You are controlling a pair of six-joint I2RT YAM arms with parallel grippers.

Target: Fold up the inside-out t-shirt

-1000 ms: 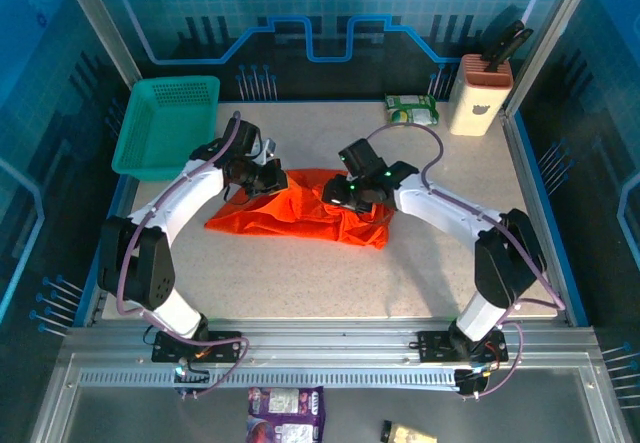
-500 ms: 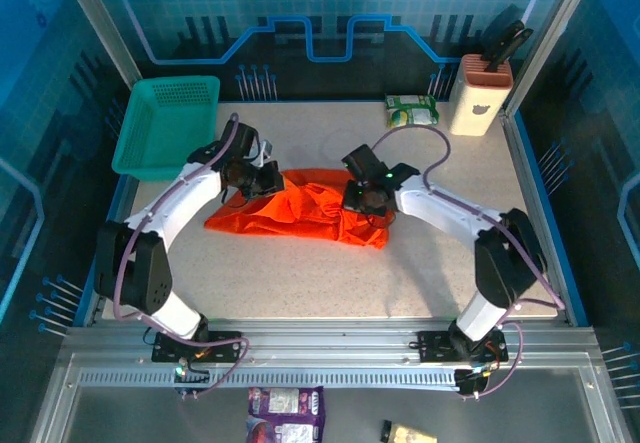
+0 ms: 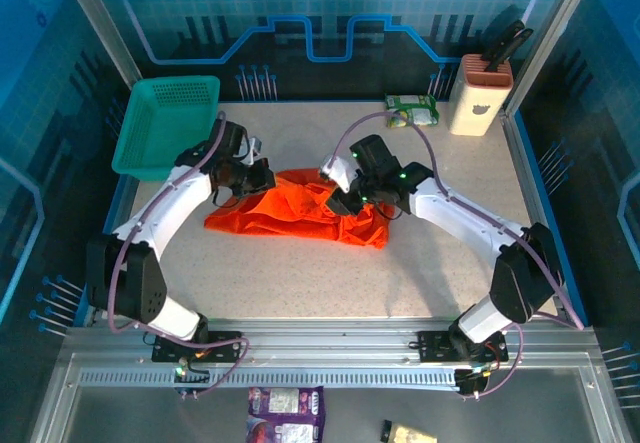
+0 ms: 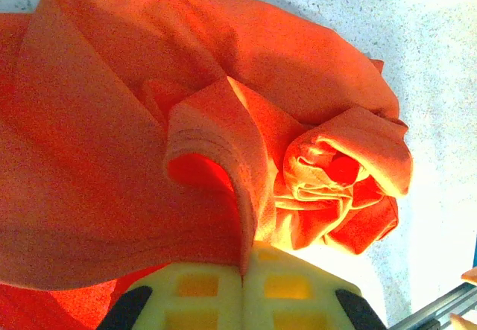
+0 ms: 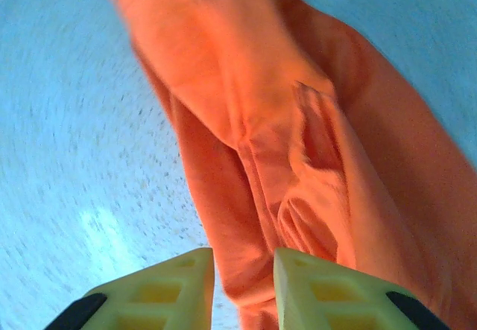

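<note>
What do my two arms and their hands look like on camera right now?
The left arm and right arm have white links, black joints and looping purple cables; the right shows a green light. The left hand and right hand have pale yellow fingers with square cut-outs.

The left arm (image 3: 165,213) reaches forward and bends inward. The left gripper (image 4: 242,270) has its jaws pressed together on an edge of the shirt (image 4: 149,84). The right arm (image 3: 460,213) angles inward. The right gripper (image 5: 244,259) points down, its fingers (image 5: 179,278) slightly apart.
</note>
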